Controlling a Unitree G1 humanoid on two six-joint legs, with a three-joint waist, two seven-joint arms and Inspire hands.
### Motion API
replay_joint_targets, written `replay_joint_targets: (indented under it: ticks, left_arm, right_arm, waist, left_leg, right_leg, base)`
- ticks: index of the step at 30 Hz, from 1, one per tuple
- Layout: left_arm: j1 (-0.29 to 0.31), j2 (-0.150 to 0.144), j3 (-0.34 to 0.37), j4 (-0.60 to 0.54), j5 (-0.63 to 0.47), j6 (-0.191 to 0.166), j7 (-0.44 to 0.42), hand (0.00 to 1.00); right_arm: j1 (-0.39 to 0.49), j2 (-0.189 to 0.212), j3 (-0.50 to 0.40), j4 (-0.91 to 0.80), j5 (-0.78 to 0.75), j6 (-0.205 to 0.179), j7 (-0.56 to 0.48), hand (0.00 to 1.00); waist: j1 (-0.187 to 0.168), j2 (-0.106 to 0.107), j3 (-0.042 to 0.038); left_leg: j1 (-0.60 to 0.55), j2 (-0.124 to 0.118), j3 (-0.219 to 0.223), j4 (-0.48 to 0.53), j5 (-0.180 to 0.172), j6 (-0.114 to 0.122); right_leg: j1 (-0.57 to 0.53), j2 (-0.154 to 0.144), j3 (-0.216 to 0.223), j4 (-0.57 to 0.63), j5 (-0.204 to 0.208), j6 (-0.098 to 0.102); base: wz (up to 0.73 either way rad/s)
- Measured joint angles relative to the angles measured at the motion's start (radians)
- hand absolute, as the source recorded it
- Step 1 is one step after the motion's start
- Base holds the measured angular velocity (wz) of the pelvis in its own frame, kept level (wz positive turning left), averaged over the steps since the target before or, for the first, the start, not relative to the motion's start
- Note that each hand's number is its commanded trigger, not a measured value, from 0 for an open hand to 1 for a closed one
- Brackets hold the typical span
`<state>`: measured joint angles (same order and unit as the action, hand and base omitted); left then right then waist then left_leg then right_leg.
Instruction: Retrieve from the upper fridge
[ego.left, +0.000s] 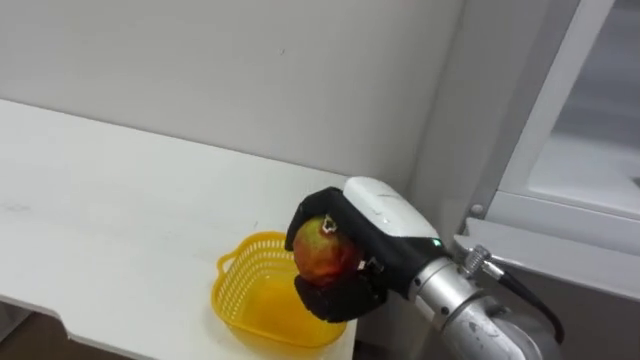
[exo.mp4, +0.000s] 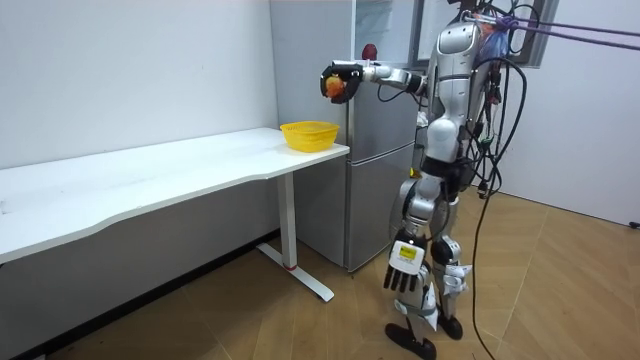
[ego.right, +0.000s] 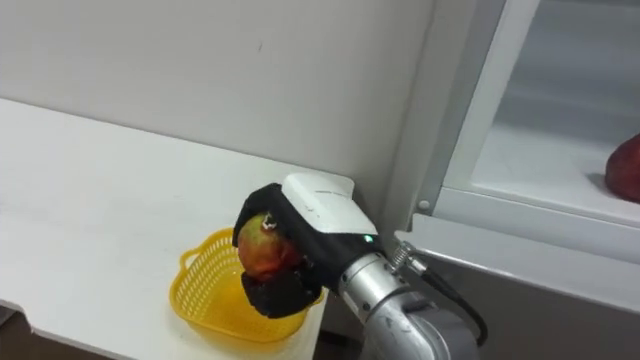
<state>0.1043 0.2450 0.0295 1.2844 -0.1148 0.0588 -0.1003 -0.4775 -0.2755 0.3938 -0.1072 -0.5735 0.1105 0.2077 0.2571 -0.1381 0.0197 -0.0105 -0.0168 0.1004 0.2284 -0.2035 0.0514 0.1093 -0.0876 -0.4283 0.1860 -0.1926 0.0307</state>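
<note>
Had the right hand (ego.left: 378, 222) curled round a red-and-yellow fruit (ego.left: 322, 255), dark fingers wrapped under and behind it with no slack showing. Held the fruit above the yellow basket's fridge-side rim, not touching it (the one relation that counts here: basket's open mouth not yet straight down from the hand). Judged the fruit roundish, so no long axis to line up, with what looked like the stem end turned upward. Had the forearm stretched in roughly level from the fridge side of the basket. Found the basket at the very end of the desk (ego.left: 120, 215), near its edge, with nothing visible inside. Saw the fridge (ego.left: 465, 110) just beyond the basket, upper door open, and a dark red thing (ego.right: 625, 170) on a shelf inside, well apart from the basket. Had the left hand (exo.mp4: 404, 268) hanging by the leg, far below the basket, fingers straight and holding nothing. Reckoned the coming move a short lowering and release by the right hand, much the nearer of the two.
</note>
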Motion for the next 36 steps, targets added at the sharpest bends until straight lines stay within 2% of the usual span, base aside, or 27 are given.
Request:
replay_joint_targets:
  ticks: [2, 11, 18, 23, 27, 28, 29, 31, 36]
  left_arm:
    - [0.000, 0.001, -0.005, 0.002, 0.000, 0.006, -0.001, 0.00]
    - [0.005, 0.002, -0.045, 0.000, 0.009, 0.028, -0.025, 0.00]
    - [0.004, 0.001, -0.055, -0.012, 0.010, 0.032, -0.029, 0.00]
    - [0.011, 0.001, -0.055, -0.037, 0.023, 0.050, -0.039, 0.00]
    - [0.019, 0.001, -0.055, -0.047, 0.038, 0.060, -0.044, 0.00]
    - [0.019, 0.001, -0.055, -0.046, 0.040, 0.066, -0.045, 0.00]
    - [0.019, 0.001, -0.055, -0.046, 0.040, 0.067, -0.046, 0.00]
    - [0.020, 0.001, -0.055, -0.046, 0.040, 0.070, -0.048, 0.00]
    - [0.020, 0.000, -0.067, -0.046, 0.040, 0.079, -0.046, 0.00]
  right_arm:
    - [-0.014, 0.001, 0.007, 0.029, 0.000, 0.001, -0.006, 1.00]
    - [-0.029, 0.003, 0.007, 0.170, 0.023, 0.000, -0.009, 1.00]
    - [-0.030, 0.001, 0.007, 0.229, 0.028, 0.000, -0.015, 1.00]
    - [-0.032, 0.000, 0.007, 0.255, 0.036, 0.002, -0.022, 1.00]
    - [-0.032, -0.002, 0.008, 0.266, 0.035, 0.021, -0.022, 1.00]
    - [-0.032, -0.002, 0.008, 0.271, 0.035, 0.023, -0.022, 0.77]
    - [-0.032, -0.003, 0.008, 0.273, 0.035, 0.023, -0.022, 0.29]
    - [-0.032, -0.003, 0.008, 0.285, 0.035, 0.023, -0.022, 0.00]
    - [-0.033, -0.002, 0.008, 0.286, 0.037, 0.024, -0.022, 0.00]
  waist:
    - [0.000, 0.000, 0.0002]
    - [0.000, 0.004, 0.0031]
    - [0.000, 0.003, 0.0019]
    - [0.002, -0.001, -0.0007]
    - [0.010, -0.001, -0.0005]
    - [0.014, -0.001, -0.0005]
    - [0.016, -0.001, -0.0005]
    - [0.024, -0.001, -0.0004]
    - [0.025, -0.001, -0.0006]
  left_leg:
    - [-0.003, 0.000, -0.006, 0.002, 0.000, 0.000]
    - [-0.019, -0.001, -0.022, 0.012, 0.000, 0.000]
    - [-0.037, -0.001, -0.024, 0.025, -0.001, 0.000]
    - [-0.046, 0.000, -0.024, 0.031, 0.000, 0.000]
    - [-0.047, 0.000, -0.024, 0.033, 0.000, 0.000]
    - [-0.047, 0.000, -0.024, 0.033, 0.000, 0.000]
    - [-0.047, 0.000, -0.024, 0.034, 0.000, 0.000]
    - [-0.049, 0.001, -0.024, 0.038, -0.001, 0.001]
    - [-0.060, 0.001, -0.035, 0.045, -0.001, 0.001]
  right_leg:
    - [0.002, 0.000, -0.016, 0.000, 0.000, 0.000]
    - [0.002, 0.001, -0.014, 0.000, 0.000, 0.000]
    - [-0.009, -0.001, -0.014, 0.004, 0.000, 0.000]
    - [-0.015, -0.001, -0.015, 0.004, 0.000, 0.000]
    - [-0.015, 0.000, -0.015, 0.004, 0.000, 0.000]
    - [-0.015, 0.000, -0.015, 0.004, 0.000, 0.000]
    - [-0.015, 0.000, -0.015, 0.004, 0.000, 0.000]
    - [-0.014, 0.000, -0.015, 0.004, 0.000, 0.000]
    - [-0.024, -0.001, -0.016, 0.021, -0.001, 0.001]
  base:
    - [0.10]
    - [0.05]
    - [0.00]
    - [0.00]
    - [0.00]
    - [0.00]
    - [0.00]
    - [0.00]
    - [0.06]
